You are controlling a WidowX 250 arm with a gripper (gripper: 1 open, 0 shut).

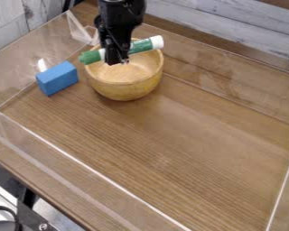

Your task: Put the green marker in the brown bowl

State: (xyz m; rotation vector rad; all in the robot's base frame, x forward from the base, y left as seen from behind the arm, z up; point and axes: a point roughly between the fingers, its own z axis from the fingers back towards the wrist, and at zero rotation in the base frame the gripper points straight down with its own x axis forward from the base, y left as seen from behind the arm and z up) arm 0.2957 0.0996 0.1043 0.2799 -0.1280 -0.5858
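Black gripper is clamping the light, stiff, slick-barrelled green-capped white marker mid-length, hanging over the round brown wooden bowl.

A wood-grain worktop in warm brown fills most of the view, its surface glossy with soft, pale reflections of light. Low clear plastic walls fence its edges. Behind it runs a whitewashed plank wall. At the lower left, pale grey floor and a dark frame show below the worktop.
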